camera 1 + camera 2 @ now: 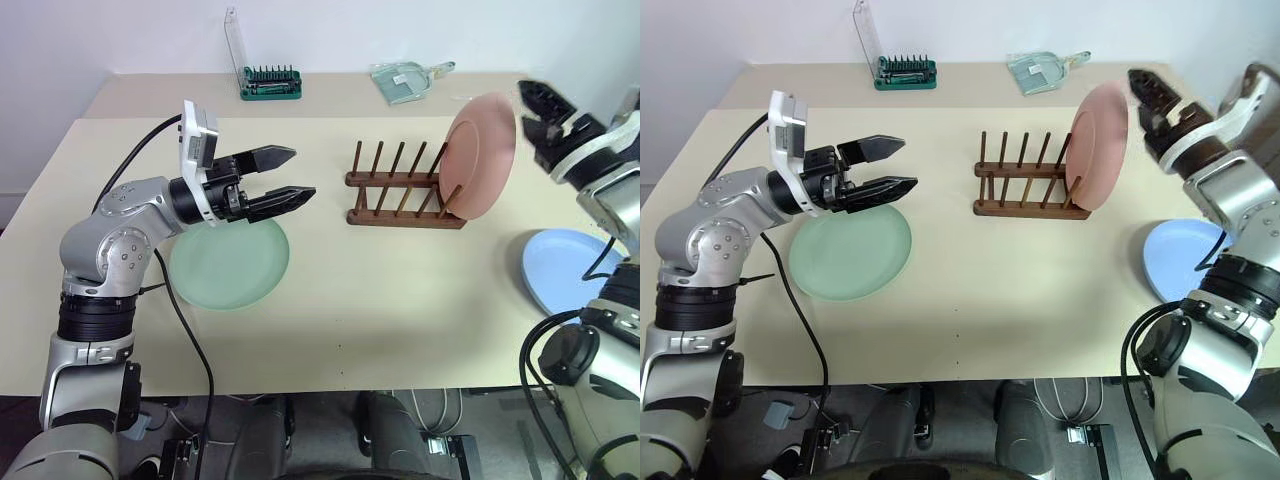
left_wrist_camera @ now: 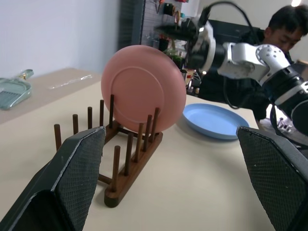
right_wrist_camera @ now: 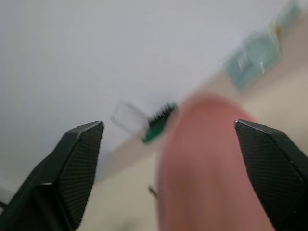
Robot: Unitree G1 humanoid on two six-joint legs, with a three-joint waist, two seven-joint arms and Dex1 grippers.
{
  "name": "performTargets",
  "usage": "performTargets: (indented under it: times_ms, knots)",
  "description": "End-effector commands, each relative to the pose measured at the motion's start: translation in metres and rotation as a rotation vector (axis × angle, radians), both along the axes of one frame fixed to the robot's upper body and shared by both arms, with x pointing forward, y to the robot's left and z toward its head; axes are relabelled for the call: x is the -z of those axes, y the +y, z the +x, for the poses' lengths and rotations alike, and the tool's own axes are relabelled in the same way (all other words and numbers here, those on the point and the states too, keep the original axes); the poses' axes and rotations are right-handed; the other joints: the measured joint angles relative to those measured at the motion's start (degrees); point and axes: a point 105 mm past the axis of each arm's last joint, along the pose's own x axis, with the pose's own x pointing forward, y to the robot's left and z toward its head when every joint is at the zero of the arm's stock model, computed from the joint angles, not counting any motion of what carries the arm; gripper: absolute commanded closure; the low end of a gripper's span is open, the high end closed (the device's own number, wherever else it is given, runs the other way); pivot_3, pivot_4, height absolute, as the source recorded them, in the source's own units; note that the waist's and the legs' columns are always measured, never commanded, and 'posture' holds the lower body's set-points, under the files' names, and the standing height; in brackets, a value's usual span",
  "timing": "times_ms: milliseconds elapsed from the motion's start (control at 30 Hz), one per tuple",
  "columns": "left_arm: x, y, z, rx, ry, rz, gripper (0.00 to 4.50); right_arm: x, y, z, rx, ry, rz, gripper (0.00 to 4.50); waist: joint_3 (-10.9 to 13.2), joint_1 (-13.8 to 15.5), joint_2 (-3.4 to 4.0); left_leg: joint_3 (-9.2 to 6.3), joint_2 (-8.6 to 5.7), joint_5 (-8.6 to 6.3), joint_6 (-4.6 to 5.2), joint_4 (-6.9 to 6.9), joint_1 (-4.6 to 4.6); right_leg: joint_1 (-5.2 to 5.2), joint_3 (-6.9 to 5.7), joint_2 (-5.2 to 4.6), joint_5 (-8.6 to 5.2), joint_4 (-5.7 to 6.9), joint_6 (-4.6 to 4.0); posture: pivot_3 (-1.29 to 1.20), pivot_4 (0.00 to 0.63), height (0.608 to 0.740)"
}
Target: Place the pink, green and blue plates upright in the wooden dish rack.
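The left arm reaches out level over the desk, its gripper pointing toward the rack with jaws spread wide and nothing between them. The right arm is raised at the desk's right side, its gripper just beside the upper edge of the pink plate; its jaws are spread too and stand apart from the rim. The pink plate is round, shallow and matte, standing upright and slightly tilted at the right end of the wooden rack, held between the dark pegs. The green plate lies flat on the desk below the left jaws. The blue plate lies flat at the right edge, under the right arm.
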Motion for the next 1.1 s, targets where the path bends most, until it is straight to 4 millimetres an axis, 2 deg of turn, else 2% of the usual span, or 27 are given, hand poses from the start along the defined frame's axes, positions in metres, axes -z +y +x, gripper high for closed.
performTargets:
  times_ms: [33, 133, 233, 300, 333, 367, 433, 567, 633, 733, 800, 867, 967, 1100]
  knots:
    - [-0.009, 0.001, -0.004, 0.000, -0.054, -0.003, 0.00, -0.046, -0.017, -0.021, 0.059, -0.230, -0.018, 0.02, 0.00, 0.01, 0.00, 0.01, 0.00, 0.00, 0.00, 0.00, 0.00, 0.00, 0.00, 0.00, 0.00, -0.04, 0.00, 0.00, 0.150, 0.724]
    - [-0.008, 0.003, -0.001, -0.019, -0.053, 0.009, 0.00, -0.063, -0.017, -0.039, 0.030, -0.368, -0.096, 0.02, 0.00, 0.09, 0.00, 0.00, 0.00, 0.00, 0.00, 0.00, -0.01, 0.00, 0.00, 0.00, 0.00, -0.17, 0.00, 0.00, 0.150, 0.724]
    - [-0.006, 0.011, 0.012, -0.095, -0.011, 0.034, 0.00, -0.066, 0.024, -0.077, -0.245, -0.486, -0.265, 0.02, 0.00, 0.12, 0.00, 0.00, 0.01, 0.00, 0.00, -0.04, -0.02, 0.00, -0.01, 0.01, 0.00, -0.24, 0.00, 0.00, 0.150, 0.724]
    - [0.004, 0.027, 0.033, -0.228, 0.041, 0.159, 0.00, -0.041, 0.063, -0.106, -0.479, -0.474, -0.499, 0.02, 0.00, 0.20, 0.00, -0.02, 0.01, 0.00, 0.00, -0.06, -0.02, 0.01, -0.02, 0.01, 0.00, -0.27, 0.00, 0.00, 0.150, 0.724]
    - [0.013, 0.038, 0.044, -0.317, 0.091, 0.259, 0.00, -0.026, 0.076, -0.112, -0.541, -0.448, -0.603, 0.02, -0.01, 0.14, -0.01, -0.06, 0.01, 0.00, 0.00, -0.06, -0.02, 0.02, -0.04, 0.02, 0.00, -0.27, 0.00, 0.00, 0.150, 0.724]
    - [0.022, 0.050, 0.052, -0.391, 0.155, 0.365, 0.00, -0.016, 0.082, -0.113, -0.576, -0.426, -0.649, 0.02, -0.01, -0.08, -0.02, -0.09, 0.02, 0.00, 0.01, -0.06, -0.01, 0.03, -0.06, 0.05, 0.00, -0.27, 0.00, 0.00, 0.150, 0.724]
    - [0.023, 0.066, 0.051, -0.429, 0.332, 0.422, 0.00, -0.009, 0.088, -0.112, -0.599, -0.420, -0.659, 0.02, 0.01, -0.55, -0.05, -0.06, 0.01, -0.01, 0.01, -0.04, 0.03, 0.04, -0.01, 0.05, 0.02, -0.26, 0.01, 0.00, 0.150, 0.724]
    - [-0.002, 0.084, 0.061, -0.544, 0.542, 0.323, 0.00, -0.010, 0.091, -0.107, -0.602, -0.434, -0.598, 0.02, 0.04, 0.21, -0.10, -0.08, 0.00, -0.01, 0.01, -0.01, 0.02, 0.04, 0.01, 0.04, 0.02, -0.25, 0.01, 0.00, 0.150, 0.724]
    - [-0.004, 0.107, 0.064, -0.665, 0.558, 0.390, 0.00, -0.006, 0.093, -0.104, -0.608, -0.421, -0.584, 0.02, 0.05, 0.36, -0.12, -0.13, 0.00, 0.00, 0.00, -0.01, -0.02, 0.04, -0.05, 0.04, 0.01, -0.25, 0.02, 0.00, 0.150, 0.724]
    - [-0.006, 0.137, 0.055, -0.767, 0.633, 0.454, 0.00, -0.002, 0.094, -0.101, -0.625, -0.410, -0.547, 0.02, 0.06, -0.21, -0.14, -0.08, 0.00, -0.01, 0.01, -0.06, -0.04, 0.03, -0.04, 0.04, 0.00, -0.27, 0.04, 0.00, 0.150, 0.724]
    - [0.002, 0.151, 0.048, -0.801, 0.708, 0.482, 0.00, -0.004, 0.094, -0.098, -0.621, -0.420, -0.519, 0.02, 0.07, -0.36, -0.14, -0.03, 0.00, -0.01, 0.01, -0.11, -0.03, 0.00, -0.02, 0.05, 0.00, -0.26, 0.04, 0.00, 0.150, 0.724]
    - [0.020, 0.160, 0.039, -0.828, 0.822, 0.534, 0.00, -0.002, 0.097, -0.095, -0.627, -0.422, -0.505, 0.02, 0.07, -0.14, -0.14, -0.03, 0.01, -0.01, 0.01, -0.10, -0.03, -0.02, -0.02, 0.04, -0.01, -0.26, 0.04, 0.00, 0.150, 0.724]
    - [0.047, 0.161, 0.022, -0.791, 0.980, 0.614, 0.00, 0.002, 0.100, -0.092, -0.637, -0.413, -0.497, 0.02, 0.07, 0.20, -0.14, -0.03, 0.00, -0.01, 0.01, -0.06, -0.04, -0.02, -0.02, 0.03, -0.01, -0.26, 0.04, 0.00, 0.150, 0.724]
    - [0.063, 0.162, 0.012, -0.774, 1.128, 0.645, 0.00, 0.002, 0.103, -0.089, -0.646, -0.399, -0.476, 0.02, 0.13, 0.50, -0.25, -0.06, 0.00, -0.01, 0.01, -0.02, -0.08, -0.01, -0.02, 0.03, -0.01, -0.25, 0.03, 0.00, 0.150, 0.724]
